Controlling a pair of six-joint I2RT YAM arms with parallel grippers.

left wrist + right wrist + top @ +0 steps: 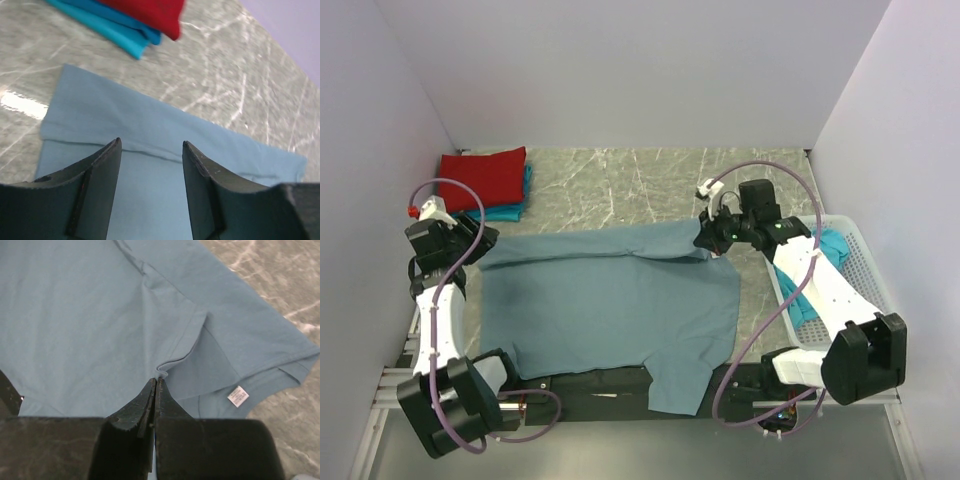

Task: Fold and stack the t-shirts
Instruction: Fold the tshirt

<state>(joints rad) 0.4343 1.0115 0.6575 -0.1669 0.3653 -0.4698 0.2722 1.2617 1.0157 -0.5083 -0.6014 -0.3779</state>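
A slate-blue t-shirt lies spread across the table, its far edge folded over toward the middle. My left gripper hovers open over the shirt's far left corner; in the left wrist view its jaws stand apart with only blue cloth below them. My right gripper is shut at the far right corner, and its fingertips pinch a small fold of the shirt near the white label. A folded red t-shirt rests on a teal t-shirt at the back left.
A white perforated basket stands at the right edge with teal cloth in it, under my right arm. The red shirt and the teal shirt lie just beyond the blue shirt's corner. Walls close in on three sides.
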